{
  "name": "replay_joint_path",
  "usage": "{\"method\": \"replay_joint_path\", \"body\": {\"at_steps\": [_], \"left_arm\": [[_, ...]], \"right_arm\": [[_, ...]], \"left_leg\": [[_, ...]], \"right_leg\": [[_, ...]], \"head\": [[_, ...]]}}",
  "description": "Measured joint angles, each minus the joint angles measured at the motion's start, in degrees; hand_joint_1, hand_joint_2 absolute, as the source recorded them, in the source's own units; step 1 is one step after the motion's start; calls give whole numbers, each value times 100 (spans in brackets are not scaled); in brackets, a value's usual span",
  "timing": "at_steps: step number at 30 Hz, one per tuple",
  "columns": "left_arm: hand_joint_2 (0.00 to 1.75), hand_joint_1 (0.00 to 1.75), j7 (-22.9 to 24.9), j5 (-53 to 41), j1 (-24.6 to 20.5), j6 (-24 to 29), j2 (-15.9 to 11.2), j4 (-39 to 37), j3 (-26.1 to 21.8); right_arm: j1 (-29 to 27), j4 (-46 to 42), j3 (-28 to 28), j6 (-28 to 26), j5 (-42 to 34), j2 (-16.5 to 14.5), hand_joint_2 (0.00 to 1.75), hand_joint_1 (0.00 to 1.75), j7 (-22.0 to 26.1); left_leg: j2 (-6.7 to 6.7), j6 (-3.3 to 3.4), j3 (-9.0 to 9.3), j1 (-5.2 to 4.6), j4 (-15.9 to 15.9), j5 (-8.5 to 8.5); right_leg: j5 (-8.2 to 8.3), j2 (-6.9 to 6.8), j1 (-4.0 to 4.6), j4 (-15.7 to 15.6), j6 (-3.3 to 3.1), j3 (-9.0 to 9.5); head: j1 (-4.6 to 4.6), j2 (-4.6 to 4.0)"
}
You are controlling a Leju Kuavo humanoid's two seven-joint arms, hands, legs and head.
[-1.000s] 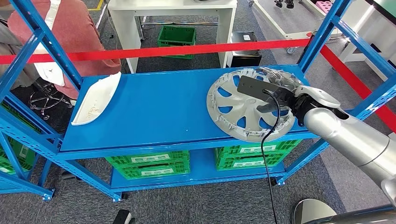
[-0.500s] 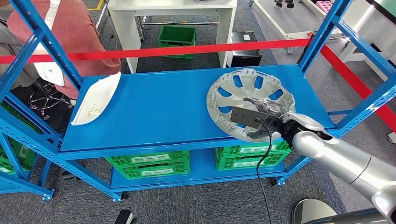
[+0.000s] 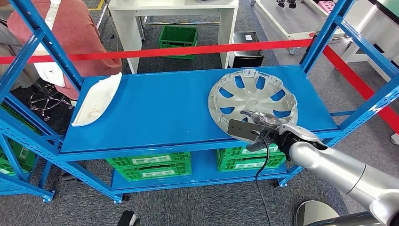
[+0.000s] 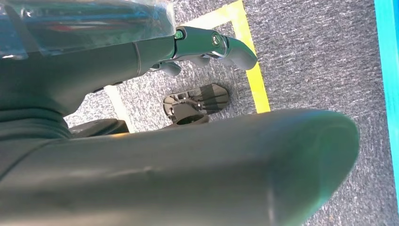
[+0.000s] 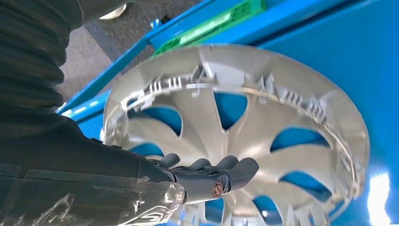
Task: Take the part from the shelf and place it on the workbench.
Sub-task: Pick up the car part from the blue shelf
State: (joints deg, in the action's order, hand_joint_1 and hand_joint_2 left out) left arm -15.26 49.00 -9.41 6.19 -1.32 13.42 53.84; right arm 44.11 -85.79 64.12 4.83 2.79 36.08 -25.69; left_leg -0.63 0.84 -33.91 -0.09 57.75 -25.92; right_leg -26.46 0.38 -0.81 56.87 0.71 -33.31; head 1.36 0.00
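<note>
- The right hand (image 3: pixel 263 134) is seen at the shelf's front edge, its fingers (image 5: pixel 221 169) stretched flat and close together over the near rim of the hubcap (image 3: pixel 254 101); nothing is gripped, and contact cannot be told.
- The left hand (image 4: pixel 207 47) is hung above grey carpet, fingers loosely extended, nothing held.
- The silver hubcap is laid inner side up on the blue shelf (image 3: pixel 155 113), at its right end.
- A white moulded part (image 3: pixel 96 100) is laid at the far left edge.

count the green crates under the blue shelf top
At least 5 in view: four green crates on the lower shelf, two stacked left, two stacked right, and at least one at the far left edge. More may be hidden.
</note>
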Motion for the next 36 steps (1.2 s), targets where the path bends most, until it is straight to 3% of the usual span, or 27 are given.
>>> {"method": "replay_joint_path", "body": {"at_steps": [28, 36], "left_arm": [[0, 0, -1, 35, 63, 106, -117, 0, -7], [0, 0, 0, 37, 108, 96, -195, 0, -12]], "right_arm": [[-1150, 0, -533, -240, 320, 143, 175, 0, 372], [-1240, -51, -715, 11, 561, 233, 175, 0, 261]], "left_leg": [[0, 0, 1, 0, 0, 0], [0, 0, 1, -1, 0, 0]], "right_leg": [[-1, -1, 0, 0, 1, 0], [-2, 0, -1, 0, 2, 1]], "head": [[-4, 0], [-3, 0]]}}
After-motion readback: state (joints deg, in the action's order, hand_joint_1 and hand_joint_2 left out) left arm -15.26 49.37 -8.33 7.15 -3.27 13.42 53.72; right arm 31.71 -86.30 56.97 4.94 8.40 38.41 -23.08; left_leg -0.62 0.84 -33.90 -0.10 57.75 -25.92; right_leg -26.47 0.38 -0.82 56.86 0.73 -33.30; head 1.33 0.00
